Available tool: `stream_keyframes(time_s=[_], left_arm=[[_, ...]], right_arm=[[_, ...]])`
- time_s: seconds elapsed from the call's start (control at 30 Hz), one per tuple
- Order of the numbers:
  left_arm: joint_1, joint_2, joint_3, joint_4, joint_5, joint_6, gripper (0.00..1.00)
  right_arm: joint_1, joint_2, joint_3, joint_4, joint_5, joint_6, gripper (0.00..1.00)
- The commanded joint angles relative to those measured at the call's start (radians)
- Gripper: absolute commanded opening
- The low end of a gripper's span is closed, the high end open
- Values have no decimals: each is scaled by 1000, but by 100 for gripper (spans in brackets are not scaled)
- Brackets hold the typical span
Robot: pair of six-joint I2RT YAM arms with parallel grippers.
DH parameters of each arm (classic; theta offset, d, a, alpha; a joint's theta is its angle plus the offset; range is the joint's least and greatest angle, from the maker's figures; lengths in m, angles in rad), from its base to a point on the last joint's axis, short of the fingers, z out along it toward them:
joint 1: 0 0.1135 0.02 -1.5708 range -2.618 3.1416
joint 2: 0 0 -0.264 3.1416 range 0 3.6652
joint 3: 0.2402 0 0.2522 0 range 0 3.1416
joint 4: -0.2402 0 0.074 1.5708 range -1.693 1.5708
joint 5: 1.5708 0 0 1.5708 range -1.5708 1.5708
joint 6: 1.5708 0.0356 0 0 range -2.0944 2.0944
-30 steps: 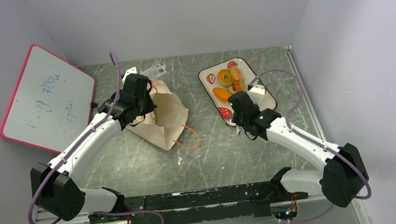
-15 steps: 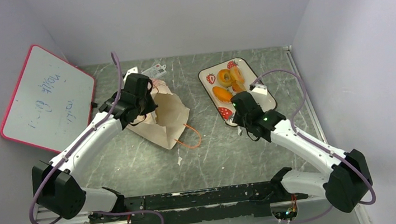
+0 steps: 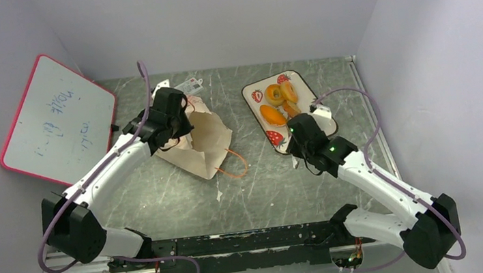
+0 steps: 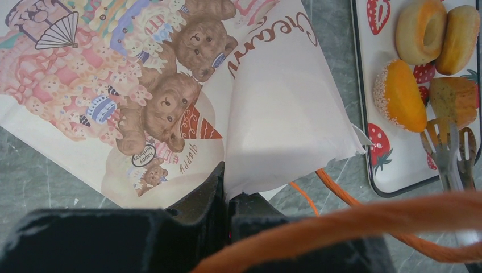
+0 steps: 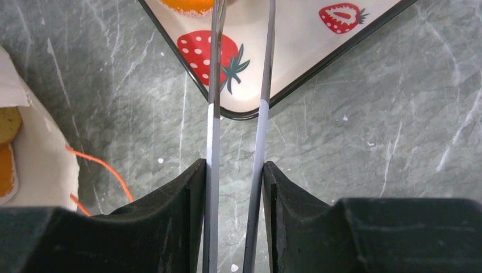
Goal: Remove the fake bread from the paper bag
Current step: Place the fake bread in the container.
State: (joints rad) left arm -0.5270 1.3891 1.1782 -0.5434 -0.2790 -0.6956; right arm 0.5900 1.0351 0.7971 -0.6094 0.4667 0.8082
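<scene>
The paper bag [image 3: 201, 141] lies on its side, and its bear print faces up in the left wrist view [image 4: 170, 96]. My left gripper [image 3: 179, 126] is shut on the bag's paper edge [image 4: 227, 182]. An orange cord handle [image 4: 352, 222] crosses in front of that camera. Several pieces of fake bread lie on the strawberry tray [image 3: 248, 98]: a bagel [image 4: 421, 29], an orange loaf [image 4: 399, 94] and a brown piece [image 4: 453, 99]. My right gripper [image 3: 299, 132] is part open around metal tongs [image 5: 213, 114], whose tips reach over the tray's near corner [image 5: 295, 51]. More bread [image 5: 7, 125] shows in the bag's mouth.
A pink-framed whiteboard [image 3: 58, 119] leans at the left wall. A small white tag card [image 3: 186, 86] lies behind the bag. The bag's other orange handle [image 3: 232, 168] loops onto the table between bag and tray. Walls close in on the left, back and right.
My right gripper has drawn back a little toward the near right with the tongs, and its jaws have eased slightly wider. The left gripper keeps its hold on the bag.
</scene>
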Motion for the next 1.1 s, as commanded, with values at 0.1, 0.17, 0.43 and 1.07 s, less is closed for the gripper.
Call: stream_keyframes(time_s=[0.1, 0.17, 0.43, 1.07], left_arm=[[5, 24, 51, 22, 31, 0, 7], [6, 29, 56, 19, 32, 3, 7], [5, 43, 73, 10, 40, 3, 7], [5, 47, 67, 13, 48, 2, 7]], right_arm=[[4, -51, 0, -16, -42, 28, 41], [4, -60, 2, -23, -50, 31, 41], [8, -86, 10, -56, -75, 43, 41], [29, -125, 60, -73, -150, 72, 40]])
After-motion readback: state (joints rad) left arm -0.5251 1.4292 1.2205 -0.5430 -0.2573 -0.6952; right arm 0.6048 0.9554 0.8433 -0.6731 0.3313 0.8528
